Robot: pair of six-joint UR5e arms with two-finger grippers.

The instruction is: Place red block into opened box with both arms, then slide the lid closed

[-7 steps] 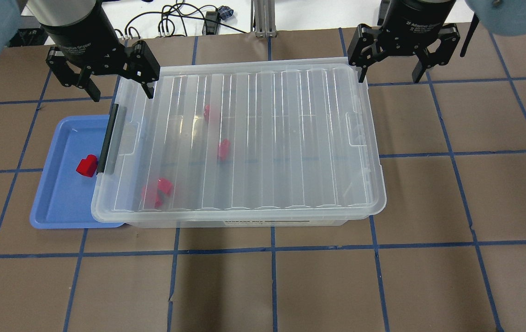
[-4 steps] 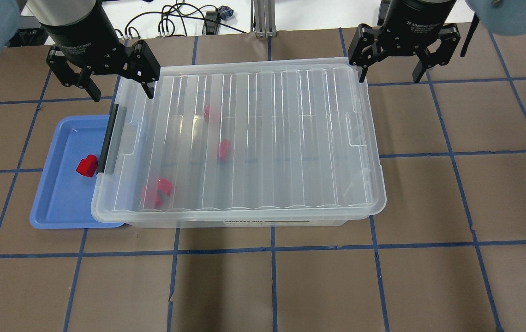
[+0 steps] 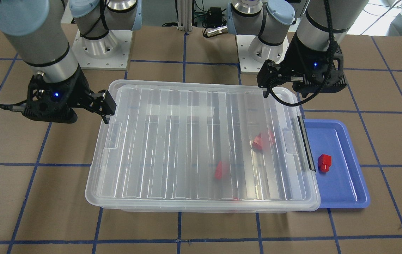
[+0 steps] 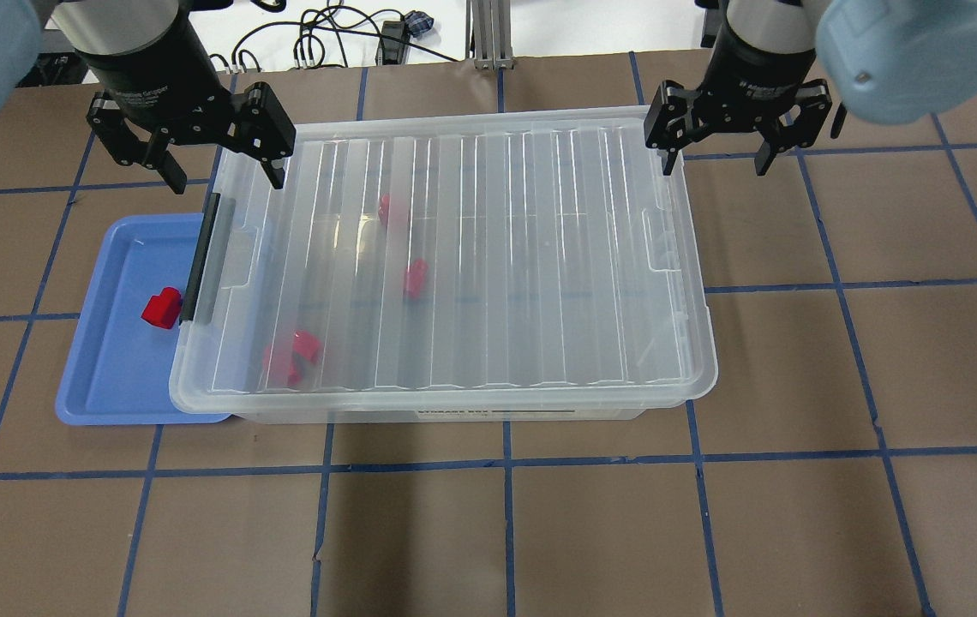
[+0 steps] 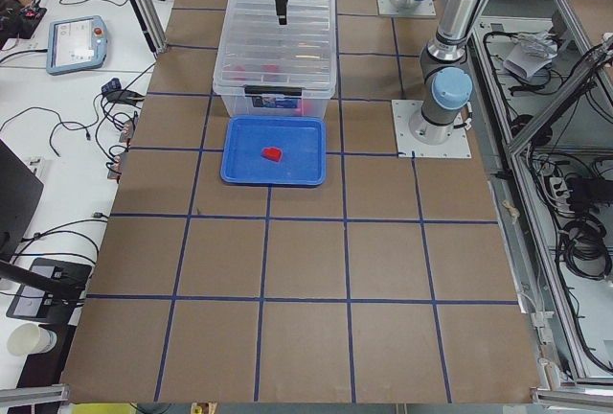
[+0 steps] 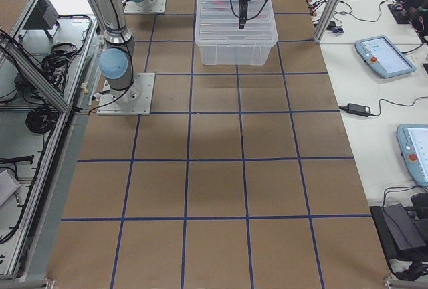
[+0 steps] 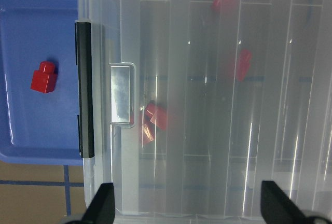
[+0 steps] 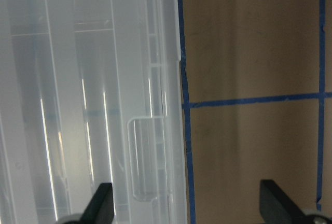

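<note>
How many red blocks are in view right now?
5 red blocks: one on the blue tray; four blurred under the lid: one toward the operators' side, one mid-box, two clustered near the black bar. More may hide there.

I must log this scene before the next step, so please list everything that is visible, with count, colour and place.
box: one, clear plastic, middle of the table.
lid: one, clear and ridged, lying on the box.
black bar: one, black, on the box's short end by the tray.
red block: one, bright red, in the blue tray, outside the box.
red pieces: at least three, red, inside the box, blurred through the lid.
blue tray: one, blue, at the box's black-bar end, partly hidden by it.
table: one, brown with blue tape lines.
cables: several, black, beyond the table.
left gripper: one, black, open, at the lid's far corner near the tray.
right gripper: one, black, open, at the other far corner.
</note>
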